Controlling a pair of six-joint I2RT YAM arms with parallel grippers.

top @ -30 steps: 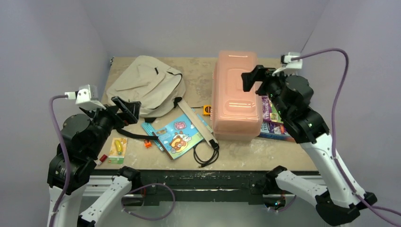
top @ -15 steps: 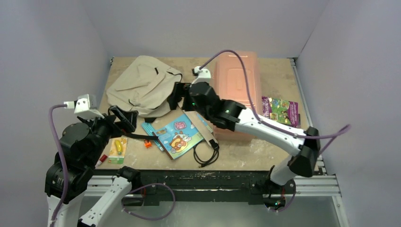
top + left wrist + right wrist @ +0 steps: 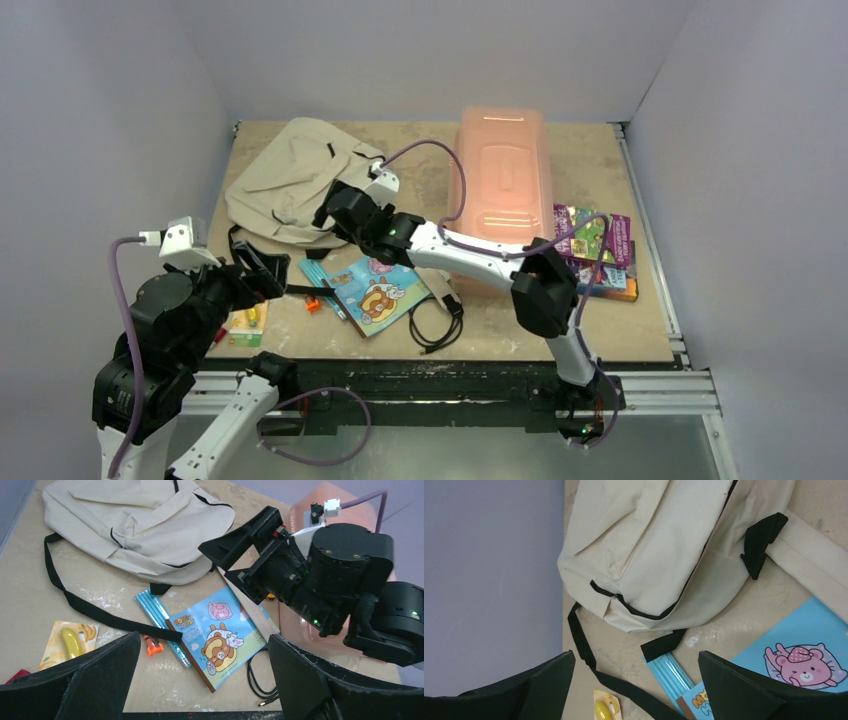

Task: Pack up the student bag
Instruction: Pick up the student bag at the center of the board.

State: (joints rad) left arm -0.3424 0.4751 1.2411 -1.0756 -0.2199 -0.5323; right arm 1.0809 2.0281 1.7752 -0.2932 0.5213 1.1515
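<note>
The beige student bag (image 3: 295,178) lies flat at the back left, zippers closed, its black strap (image 3: 95,614) trailing toward the front. It also shows in the left wrist view (image 3: 140,525) and the right wrist view (image 3: 659,550). My right gripper (image 3: 335,208) is open and empty, stretched across the table and hovering by the bag's near right edge; the right wrist view shows its jaws wide apart (image 3: 636,690) above the strap. It also shows in the left wrist view (image 3: 240,555). My left gripper (image 3: 262,272) is open and empty, raised over the front left (image 3: 205,680).
A blue cartoon notebook (image 3: 385,292) and a blue pencil pack (image 3: 160,625) lie in front of the bag. An orange clip (image 3: 154,646), a banana card (image 3: 247,320) and a black cable (image 3: 437,325) lie near the front edge. A pink plastic box (image 3: 500,190) and purple books (image 3: 595,240) stand to the right.
My right arm has swung from the back right, over the pink box, across to the bag's near right edge. My left gripper has drawn back slightly toward the front.
</note>
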